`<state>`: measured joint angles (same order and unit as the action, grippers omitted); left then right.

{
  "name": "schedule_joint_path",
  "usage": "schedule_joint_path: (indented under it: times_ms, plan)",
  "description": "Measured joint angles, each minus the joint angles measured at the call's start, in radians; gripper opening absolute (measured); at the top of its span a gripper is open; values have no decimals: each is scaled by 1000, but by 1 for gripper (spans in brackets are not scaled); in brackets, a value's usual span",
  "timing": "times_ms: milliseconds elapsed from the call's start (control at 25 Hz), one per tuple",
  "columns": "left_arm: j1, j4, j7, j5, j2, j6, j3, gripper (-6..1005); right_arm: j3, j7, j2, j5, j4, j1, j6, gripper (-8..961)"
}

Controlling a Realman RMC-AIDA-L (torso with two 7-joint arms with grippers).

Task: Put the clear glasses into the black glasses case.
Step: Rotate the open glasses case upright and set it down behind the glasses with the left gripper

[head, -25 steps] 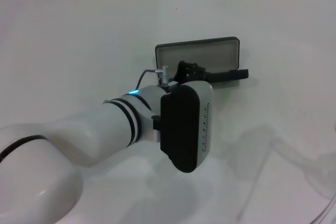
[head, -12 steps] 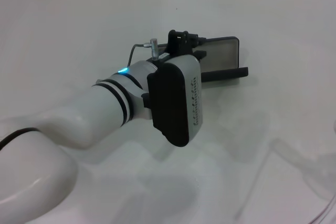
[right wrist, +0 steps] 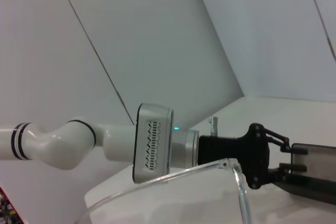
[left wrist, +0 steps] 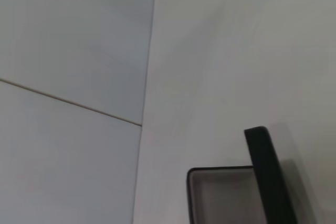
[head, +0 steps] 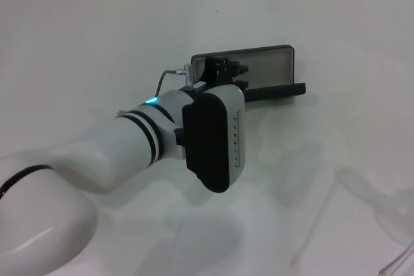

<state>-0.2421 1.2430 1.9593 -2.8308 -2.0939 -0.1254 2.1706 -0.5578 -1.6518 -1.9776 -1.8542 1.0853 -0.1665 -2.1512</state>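
My left gripper (head: pixel 226 69) hangs over the open black glasses case (head: pixel 272 63), which lies at one o'clock; its fingers are slightly parted. The clear glasses (right wrist: pixel 210 174) show beside my right wrist camera and faintly at the lower right of my head view.

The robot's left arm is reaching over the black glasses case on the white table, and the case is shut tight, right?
Not quite. The black glasses case is open: the head view shows its grey inside. The rest holds: the left gripper is over it, on the white table.
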Motion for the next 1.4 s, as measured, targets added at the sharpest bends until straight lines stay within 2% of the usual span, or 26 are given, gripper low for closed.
schedule_joint_path:
  times_ms: [280, 520, 720, 960, 1000, 1160, 1400]
  plan:
    - [21, 33, 0, 1, 1, -33, 10, 213, 0, 4, 3, 0, -8, -3, 2, 74]
    - [34, 95, 5, 5, 3, -114, 11, 212, -1, 6, 4, 0, -10, -4, 2, 74]
    - [41, 120, 16, 15, 0, -110, -8, 212, -1, 21, 5, 0, -31, -7, 2, 74]
    - [-30, 112, 37, 82, 0, -184, -73, 212, -1, 34, 11, -1, -74, -17, 2, 74]
    - [-68, 108, 52, 109, -1, -263, -100, 212, -1, 38, 13, -1, -81, -16, 2, 74]
    - [-123, 102, 94, 124, -1, -398, -138, 211, -1, 50, 14, -2, -95, -12, 2, 74]
    - [-139, 97, 114, 123, -1, -441, -155, 211, 0, 55, 14, -3, -113, -10, 2, 74]
